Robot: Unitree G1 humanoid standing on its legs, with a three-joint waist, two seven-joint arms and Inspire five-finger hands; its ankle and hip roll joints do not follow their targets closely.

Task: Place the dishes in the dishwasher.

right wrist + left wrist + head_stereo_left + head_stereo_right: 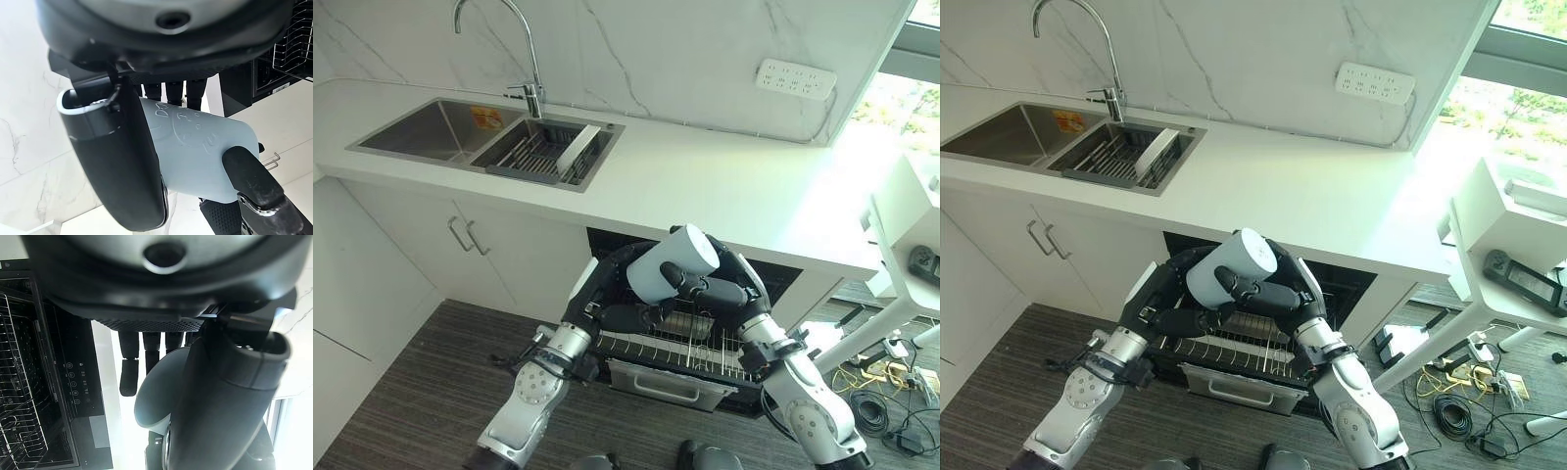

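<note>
1. The robot holds a pale blue cup in both hands, in the air above the pulled-out dishwasher rack, just below the front edge of the bench.
2. The right hand is curled round the cup, fingers across its side and thumb against it; the right wrist view shows that wrap plainly.
3. The left hand is cupped under and beside the cup; its fingers reach past the cup's round end and the thumb lies along it, so I take it as gripping too.
4. The cup lies tilted, its flat end up and toward the far right.
5. To do this step well, I would lower it slowly between the rack's wire prongs, mouth down if it can be turned, and let one hand go only once the other bears it firmly.
6. The risk is knocking the prongs or dropping the cup during the handover.
7. At the far left, the sink has a drainer basket with a plate waiting.
</note>
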